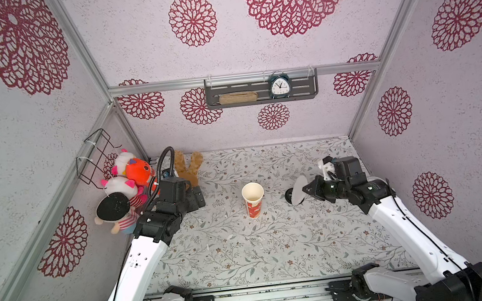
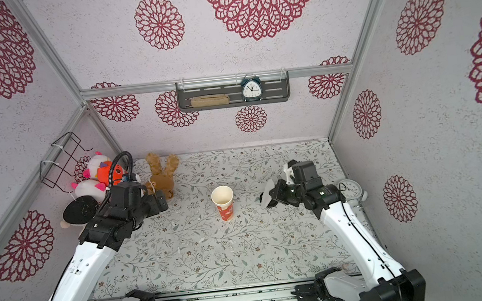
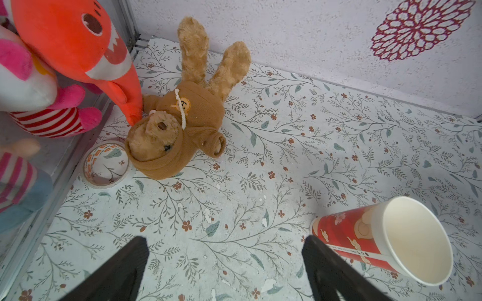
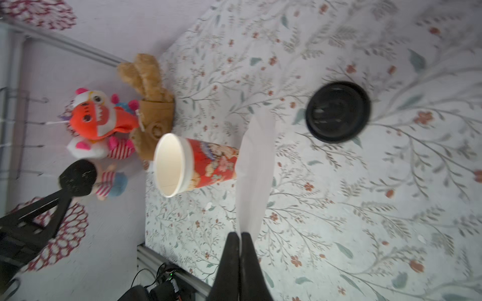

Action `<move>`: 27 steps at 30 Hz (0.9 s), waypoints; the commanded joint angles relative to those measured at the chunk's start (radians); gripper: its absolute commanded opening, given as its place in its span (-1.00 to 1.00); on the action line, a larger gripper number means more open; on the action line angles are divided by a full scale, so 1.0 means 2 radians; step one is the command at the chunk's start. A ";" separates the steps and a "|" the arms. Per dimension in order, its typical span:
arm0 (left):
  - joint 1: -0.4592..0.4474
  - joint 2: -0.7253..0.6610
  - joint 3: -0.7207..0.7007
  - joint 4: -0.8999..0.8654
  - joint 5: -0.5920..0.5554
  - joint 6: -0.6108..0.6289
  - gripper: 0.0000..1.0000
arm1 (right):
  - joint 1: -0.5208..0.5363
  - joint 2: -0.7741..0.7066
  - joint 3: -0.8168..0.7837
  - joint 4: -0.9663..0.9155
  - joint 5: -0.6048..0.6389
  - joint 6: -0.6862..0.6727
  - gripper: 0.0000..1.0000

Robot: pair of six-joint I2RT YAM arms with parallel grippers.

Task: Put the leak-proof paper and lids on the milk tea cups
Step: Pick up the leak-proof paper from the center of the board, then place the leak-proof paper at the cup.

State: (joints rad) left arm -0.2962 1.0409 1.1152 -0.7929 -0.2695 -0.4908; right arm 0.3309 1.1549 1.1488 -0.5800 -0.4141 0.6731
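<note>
Right now my right gripper is pinched tight on the edge of the leak-proof paper. The sheet stands nearly on edge in the air beside the cup, on the side away from the plush toys and near the black lid lying on the table. The cup stands upright and empty, with nothing on its rim. My left gripper hangs on the cup's other side, spread wide, holding and touching nothing.

To carry this well, I judge I should roll the wrist until the sheet lies level and bring it over the rim. Then I centre it so it overhangs all round, and lower it before letting go. The sheet looks thin and floppy, so a fast swing could fold it or tip the light cup.
</note>
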 commanded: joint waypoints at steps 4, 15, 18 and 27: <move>-0.005 -0.006 0.004 0.019 0.031 -0.008 0.95 | 0.041 0.069 0.099 0.090 -0.119 0.005 -1.00; -0.005 -0.005 0.012 0.010 0.022 -0.002 0.95 | 0.093 0.163 0.065 0.268 -0.142 0.109 -1.00; -0.005 -0.003 0.013 0.008 0.021 -0.002 0.95 | 0.094 0.173 0.026 0.305 -0.132 0.135 -1.00; -0.005 -0.002 0.015 0.002 0.017 0.003 0.95 | 0.095 0.186 -0.050 0.362 -0.111 0.162 -1.00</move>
State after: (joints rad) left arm -0.2966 1.0405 1.1202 -0.7841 -0.2218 -0.4900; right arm 0.5209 1.5372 1.0458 0.0544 -0.6540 0.9676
